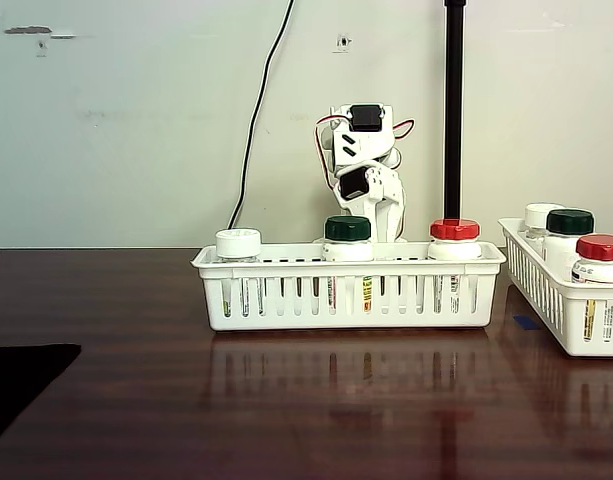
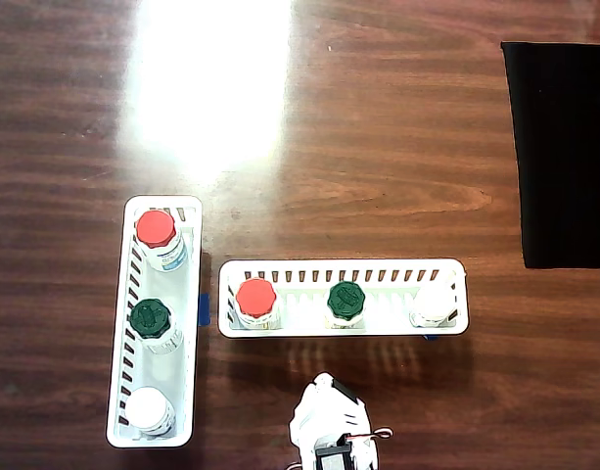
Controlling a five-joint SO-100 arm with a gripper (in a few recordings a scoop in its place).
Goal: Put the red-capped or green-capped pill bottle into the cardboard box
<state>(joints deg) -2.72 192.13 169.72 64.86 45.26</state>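
Two white slotted baskets hold the pill bottles. The middle basket (image 1: 286, 262) (image 2: 397, 266) carries a red-capped bottle (image 1: 454, 231) (image 2: 255, 297), a green-capped bottle (image 1: 347, 229) (image 2: 346, 299) and a white-capped bottle (image 1: 238, 243) (image 2: 433, 304). The other basket (image 1: 531, 262) (image 2: 187, 294) holds another red-capped bottle (image 1: 601, 247) (image 2: 155, 228), a green-capped bottle (image 1: 570, 221) (image 2: 149, 317) and a white-capped one (image 1: 542, 214) (image 2: 149, 409). My white arm stands folded behind the middle basket, and the gripper (image 1: 386, 212) (image 2: 321, 388) points down, partly hidden by the green-capped bottle. The cardboard box is out of view.
A black mat (image 1: 16, 380) (image 2: 559, 152) lies at one table corner. A black pole (image 1: 453, 110) and a black cable (image 1: 261, 110) run up the wall behind the arm. Bare dark wood table (image 1: 286, 410) (image 2: 358, 117) stretches in front of the baskets.
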